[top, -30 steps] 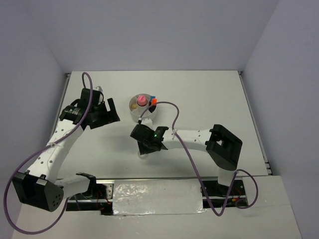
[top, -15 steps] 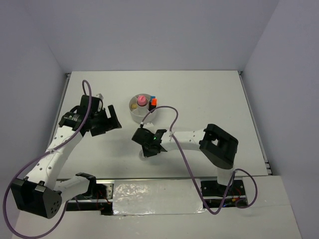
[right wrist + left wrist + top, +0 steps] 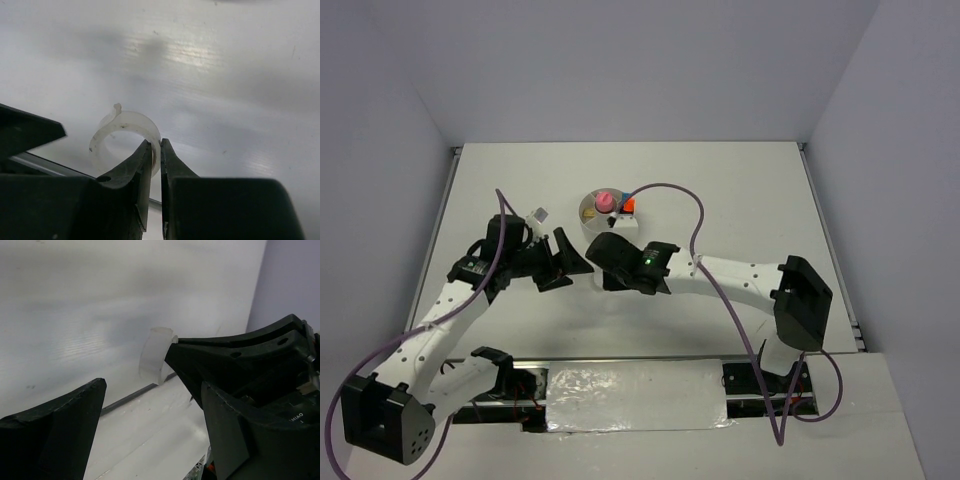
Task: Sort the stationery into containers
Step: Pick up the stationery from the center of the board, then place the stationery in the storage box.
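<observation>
A: Overhead first. Round white divided tub [image 3: 588, 226] mid-table, near rim covered by the right arm's wrist. Inside it: pink clear tube [image 3: 605, 201] upright, orange square [image 3: 629, 206] just beside, sliver of blue behind. Clear plastic tape ring [image 3: 125, 135] hidden from that view, under the wrist.

B: Plain on the wrist cameras, though. Right gripper [image 3: 156, 146] pinched tight on the ring's wall, one finger inside the loop, one outside. Bare table behind, no tub in frame.

A: Left wrist view?

B: Same ring [image 3: 156, 354] edge-on, at the tip of the right gripper's black fingers [image 3: 235, 347]. Left gripper [image 3: 152, 390] spread wide, holding nothing, ring beyond its fingertips and apart from them. From overhead, left gripper [image 3: 565, 262] just beside the right wrist, on its left.

A: Anything unclear?

B: Ring lifted or resting on the table: lifted. Tub's compartments partly covered, dividers still visible. Small pale square thing [image 3: 541, 213] on the left arm's wrist, too small to name.
</observation>
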